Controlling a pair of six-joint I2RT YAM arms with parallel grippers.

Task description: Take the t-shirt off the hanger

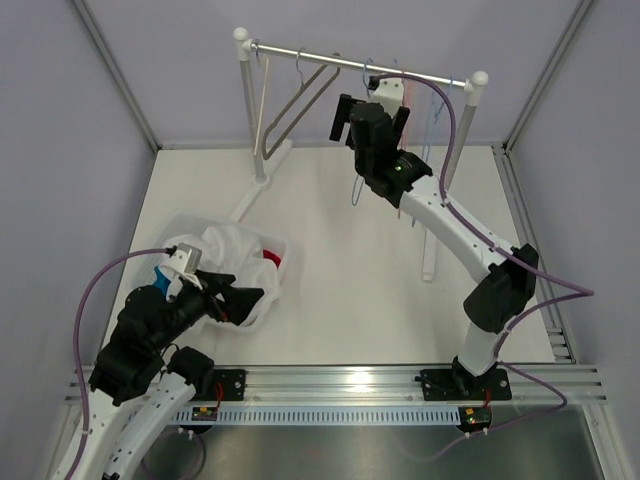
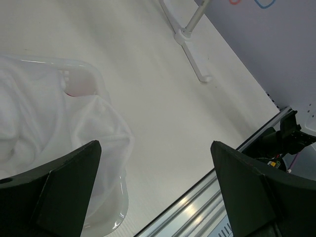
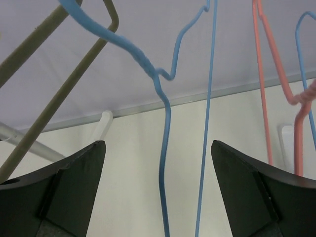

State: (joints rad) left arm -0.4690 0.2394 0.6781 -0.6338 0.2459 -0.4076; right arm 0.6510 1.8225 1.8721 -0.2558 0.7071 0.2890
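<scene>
Left pincer (image 1: 245,298) hangs low over the near-left of the surface (image 1: 340,290), fingers spread wide, nothing between them. In its wrist view the two dark fingers (image 2: 59,187) frame bare white surface, with the t-shirt (image 2: 29,113) bunched at the left. And there is the shirt from above: the white t-shirt (image 1: 225,245) lies crumpled in a clear bin (image 1: 190,222), part of it spilling over the bin's near rim, just under the left pincer. A bit of red cloth (image 1: 272,258) shows at the bin's right end and a touch of blue cloth (image 1: 160,270) at its left.

Over to the far side: the right arm reaches up to the rack, and the right pincer (image 1: 372,100) sits just below the rail (image 1: 320,58). Its jaws are spread too, gripping nothing. From its wrist camera, a blue hanger (image 3: 165,113) dangles right between the open fingers (image 3: 64,182), touching neither one. A pink hanger (image 3: 261,84) hangs off to the right and an olive hanger (image 3: 59,98) slants across the left. The blue and pink ones are thin, the olive one thicker, all hanging from the rail. The shirt in the bin is well apart from the rack.
</scene>
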